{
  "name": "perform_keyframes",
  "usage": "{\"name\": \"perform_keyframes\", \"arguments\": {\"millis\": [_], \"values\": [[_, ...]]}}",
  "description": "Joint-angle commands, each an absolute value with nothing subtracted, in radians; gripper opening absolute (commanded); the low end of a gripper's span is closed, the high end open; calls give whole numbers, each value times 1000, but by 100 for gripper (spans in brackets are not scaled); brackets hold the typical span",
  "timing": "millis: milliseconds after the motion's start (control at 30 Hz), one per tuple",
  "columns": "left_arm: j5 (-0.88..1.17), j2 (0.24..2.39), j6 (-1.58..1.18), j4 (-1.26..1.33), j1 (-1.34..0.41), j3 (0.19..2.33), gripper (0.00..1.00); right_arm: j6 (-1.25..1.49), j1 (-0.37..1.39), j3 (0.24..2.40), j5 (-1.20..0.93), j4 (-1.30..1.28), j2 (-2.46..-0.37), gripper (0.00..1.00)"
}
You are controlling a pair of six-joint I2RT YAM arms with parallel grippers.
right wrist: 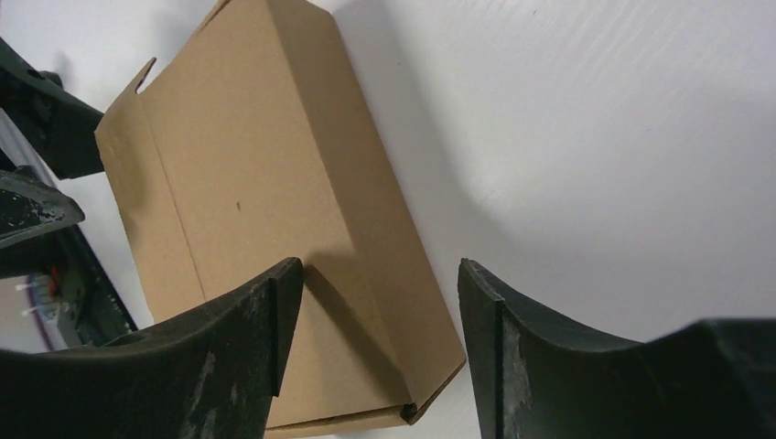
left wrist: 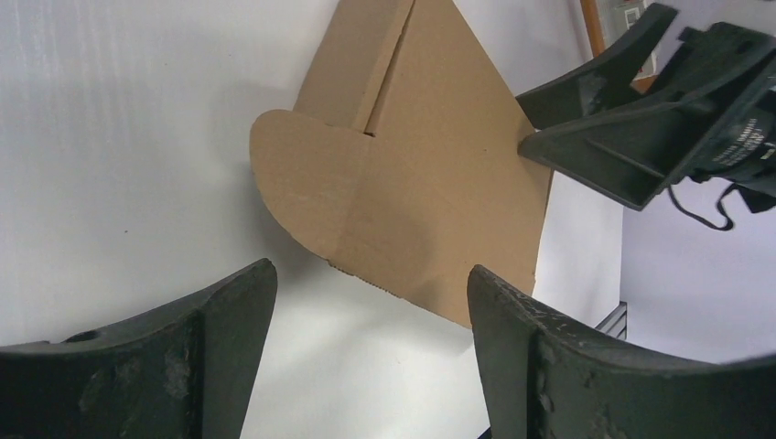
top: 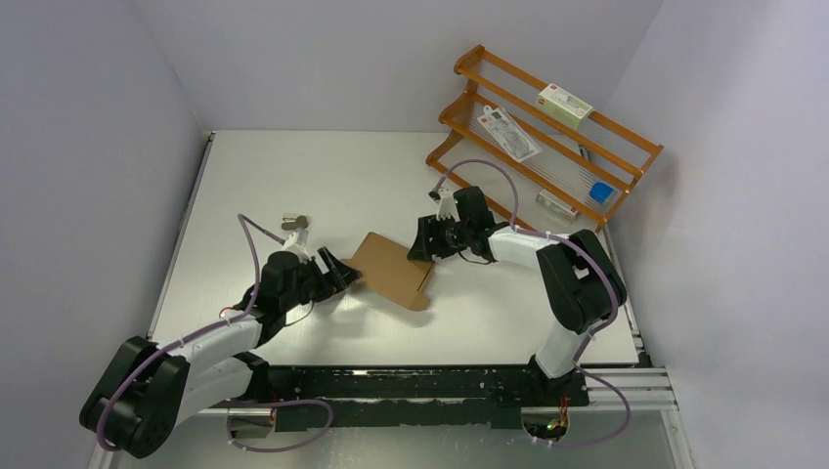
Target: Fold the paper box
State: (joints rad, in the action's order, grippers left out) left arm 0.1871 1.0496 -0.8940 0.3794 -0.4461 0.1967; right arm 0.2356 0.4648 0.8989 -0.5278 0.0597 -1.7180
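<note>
While the box (top: 393,269) lies flat in the middle of the table (top: 293,176), between my claws, both stand wide and empty: right claw (top: 422,242) at its far-right edge, left claw (top: 344,274) just beside its near-left corner.

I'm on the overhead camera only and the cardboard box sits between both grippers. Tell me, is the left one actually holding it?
Observer: No. The left wrist view shows the left gripper open, with the box lying flat on the table just ahead of it, not clamped.
Operator: And the right one?
Observer: The right wrist view shows the right gripper open too. A corner of the box shows in the gap between its fingers, but I cannot tell whether they touch it.
</note>
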Motion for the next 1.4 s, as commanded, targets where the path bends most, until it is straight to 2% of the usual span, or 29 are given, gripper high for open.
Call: {"name": "perform_keyframes", "arguments": {"millis": [0,167,367,933,1367], "values": [[189,1067,-887,457,-461,210,81,291,448,866,-632,161,-1759,64],[184,1104,-887,483,-467,211,81,326,445,824,-701,227,-1784,54],[175,1132,-899,508,-471,201,81,393,443,767,-754,317,-1787,36],[174,1127,-954,547,-474,172,91,666,420,587,-874,704,-1862,21],[143,1009,-1026,517,-478,143,93,857,383,501,-912,972,-1954,17]]}}
